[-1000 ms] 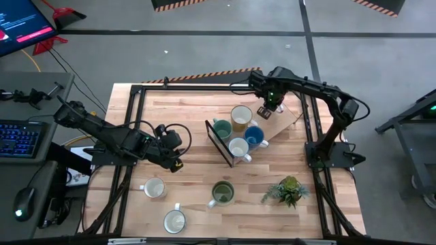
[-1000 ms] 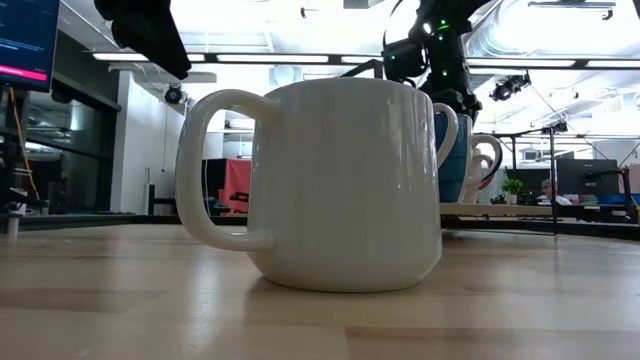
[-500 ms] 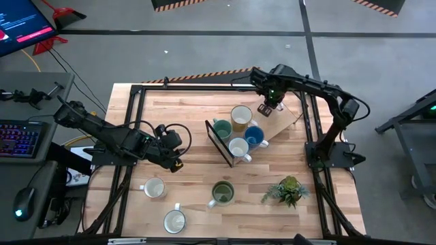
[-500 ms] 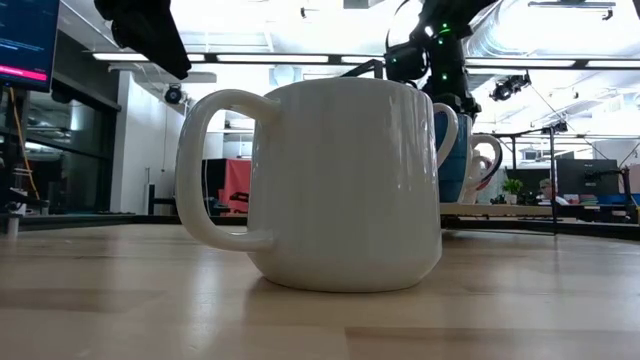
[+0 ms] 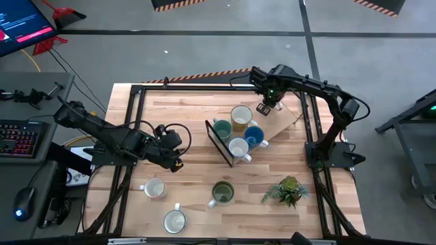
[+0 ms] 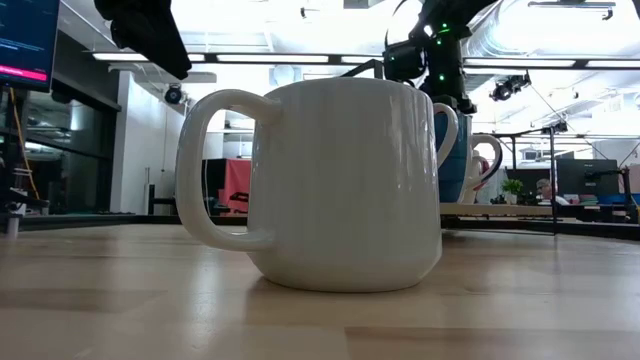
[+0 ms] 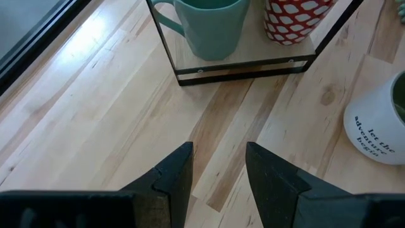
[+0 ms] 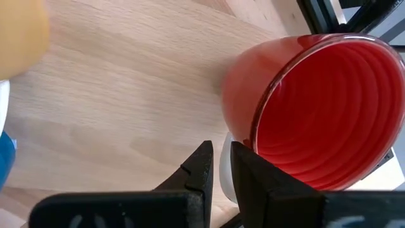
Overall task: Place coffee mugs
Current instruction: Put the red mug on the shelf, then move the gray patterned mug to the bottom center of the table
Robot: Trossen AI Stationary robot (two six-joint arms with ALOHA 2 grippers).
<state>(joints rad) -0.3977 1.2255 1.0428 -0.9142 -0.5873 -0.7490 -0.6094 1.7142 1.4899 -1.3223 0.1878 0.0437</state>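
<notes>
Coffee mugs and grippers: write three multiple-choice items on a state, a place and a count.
1. The left gripper is:
A. open, empty
B. shut on a teal mug
C. shut on a spoon

2. The olive green mug is:
A. held by the left gripper
B. on the table, between a white mug and the potted plant
C. stacked on a blue mug

3. Mugs standing on the table away from the tray:
A. one
B. three
C. six

Answers:
1 A: the left wrist view shows bare wood between its fingers.
2 B: the high view shows it there.
3 B: olive green, white and a pale mug.
</notes>
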